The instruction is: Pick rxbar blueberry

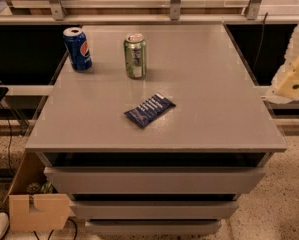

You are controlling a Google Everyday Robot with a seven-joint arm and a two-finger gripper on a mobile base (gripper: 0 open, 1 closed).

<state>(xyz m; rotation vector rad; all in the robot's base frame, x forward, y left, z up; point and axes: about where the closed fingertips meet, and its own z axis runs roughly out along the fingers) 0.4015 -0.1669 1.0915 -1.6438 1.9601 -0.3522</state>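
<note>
The rxbar blueberry point(149, 110) is a flat dark-blue wrapper bar with white print, lying at an angle near the middle of the grey table top point(214, 84). My gripper point(293, 79) shows as a cream-coloured part at the right edge of the view, beyond the table's right edge, well to the right of the bar and apart from it.
A blue Pepsi can point(78, 49) stands upright at the back left of the table. A green can point(135, 56) stands upright behind the bar. The table has drawers point(154, 180) below. A cardboard box point(36, 209) sits on the floor at the lower left.
</note>
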